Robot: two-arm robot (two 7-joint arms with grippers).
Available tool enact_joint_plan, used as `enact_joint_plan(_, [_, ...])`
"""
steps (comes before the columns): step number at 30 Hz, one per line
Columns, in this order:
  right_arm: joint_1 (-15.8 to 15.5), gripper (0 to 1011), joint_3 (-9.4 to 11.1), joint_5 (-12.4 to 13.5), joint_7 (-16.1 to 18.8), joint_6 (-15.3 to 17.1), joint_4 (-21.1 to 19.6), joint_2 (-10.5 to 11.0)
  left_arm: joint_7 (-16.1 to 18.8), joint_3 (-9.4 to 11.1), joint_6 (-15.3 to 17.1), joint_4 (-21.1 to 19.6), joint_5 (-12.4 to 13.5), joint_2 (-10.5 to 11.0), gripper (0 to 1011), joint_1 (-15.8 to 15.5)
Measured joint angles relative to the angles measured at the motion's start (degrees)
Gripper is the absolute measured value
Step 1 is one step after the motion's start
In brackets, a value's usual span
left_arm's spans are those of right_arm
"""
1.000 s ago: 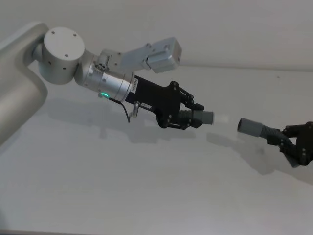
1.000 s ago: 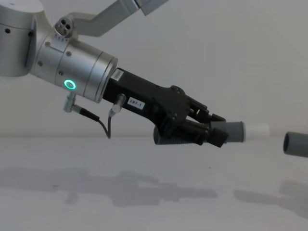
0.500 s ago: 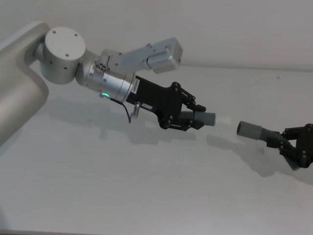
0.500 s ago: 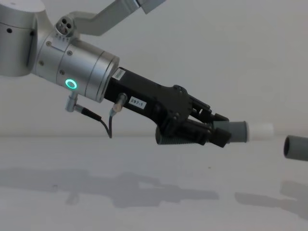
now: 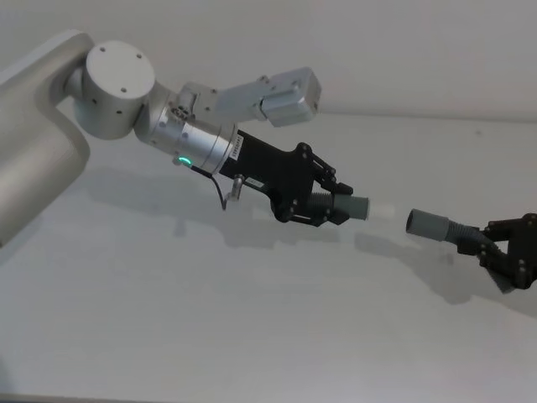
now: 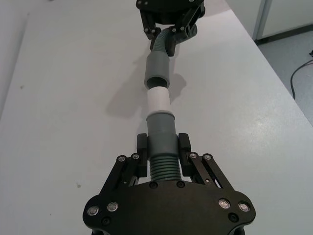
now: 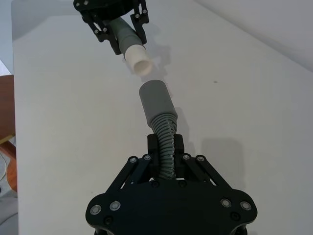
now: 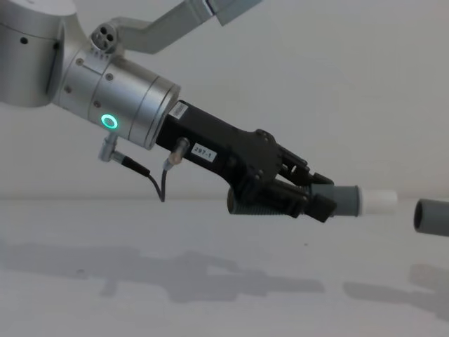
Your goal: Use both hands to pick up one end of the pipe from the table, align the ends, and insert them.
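While the left claw point(image 5: 329, 204) clamps the ribbed piece point(image 5: 344, 206), its white tip point(image 8: 379, 202) sits just short of the grey mouth point(image 5: 417, 222); the right claw point(image 5: 497, 252) grips that bent piece point(image 5: 436, 225) above the table point(image 5: 252, 319).

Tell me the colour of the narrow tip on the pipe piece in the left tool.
White; the tip shows best in the left wrist view.

Head camera looks down from above at the table point(image 5: 210, 319); chest camera looks low across it; each wrist camera looks close along its own gripper toward the other
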Motion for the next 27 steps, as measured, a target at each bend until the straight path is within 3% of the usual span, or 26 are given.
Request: enact_joint_plan(27, [1.24, 165, -1.31, 0.70, 1.61, -0.02, 0.35, 0.41, -0.60, 1.50, 0.96, 1.43, 1.09, -0.71, 356, -1.52])
